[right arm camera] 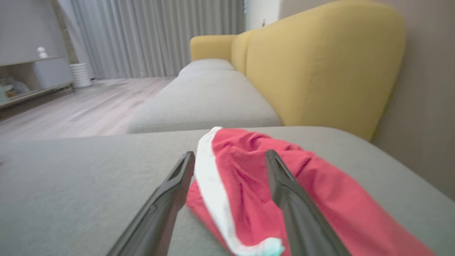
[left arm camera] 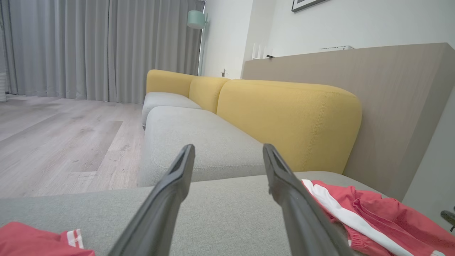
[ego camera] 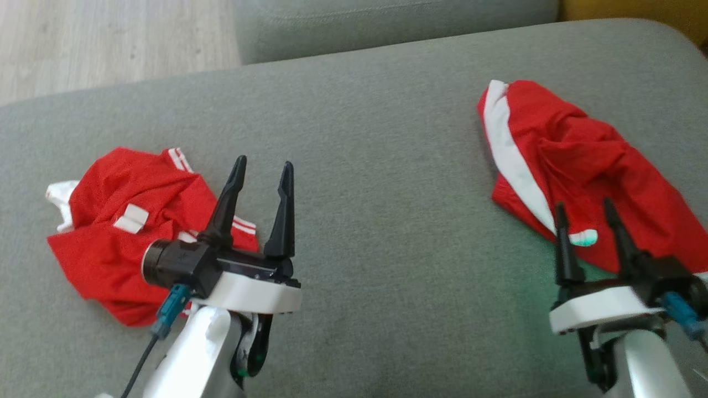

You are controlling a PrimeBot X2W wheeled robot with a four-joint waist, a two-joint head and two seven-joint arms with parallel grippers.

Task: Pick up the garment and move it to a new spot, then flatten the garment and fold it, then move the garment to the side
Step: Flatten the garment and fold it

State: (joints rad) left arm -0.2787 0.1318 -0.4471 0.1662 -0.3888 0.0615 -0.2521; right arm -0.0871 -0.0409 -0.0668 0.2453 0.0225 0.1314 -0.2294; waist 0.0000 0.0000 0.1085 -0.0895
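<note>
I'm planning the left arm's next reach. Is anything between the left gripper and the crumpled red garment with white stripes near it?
Nothing visible. The open left gripper stands at the right edge of the crumpled red white-striped garment, with bare grey sofa cushion beside them. The other red garment lies far right, by the right gripper.

Soft, even daylight is spread over the grey cushion (ego camera: 387, 138) in the head view, and shadows are kept faint. The right gripper (ego camera: 583, 204) is smeared and blurred, and a greenish tint is thrown on the cushion beside it. In the left wrist view, light is filtered through the curtains (left arm camera: 89, 46). The yellow backrest (left arm camera: 284, 121) is rendered sharp there, while the near fingers (left arm camera: 169, 199) are left soft. The right wrist view is blurred throughout, the red garment (right arm camera: 249, 185) included, and lines are bowed towards the edges.
</note>
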